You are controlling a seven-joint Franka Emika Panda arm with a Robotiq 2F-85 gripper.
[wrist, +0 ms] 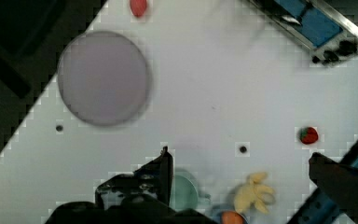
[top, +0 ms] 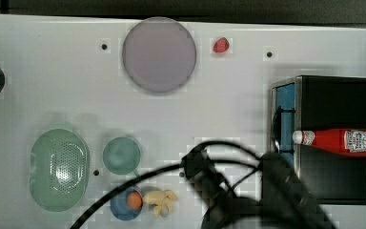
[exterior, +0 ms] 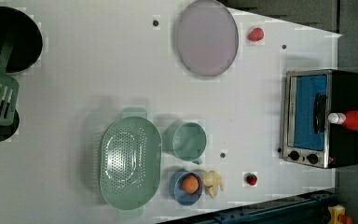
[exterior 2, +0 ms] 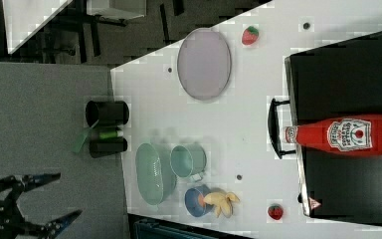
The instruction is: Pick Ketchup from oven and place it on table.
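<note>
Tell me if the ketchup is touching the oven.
Touching: in the right view the ketchup lies on its side on the oven top, cap overhanging the door side.

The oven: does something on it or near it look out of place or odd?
Yes. The ketchup lies on its side on the oven top, not upright. Its white cap sticks out past the front edge, above the door handle, so it might roll or slip off.

The dark arm point(top: 286, 191) hangs high, its pincer point(wrist: 240, 182) spread wide with nothing between the fingers.
</note>
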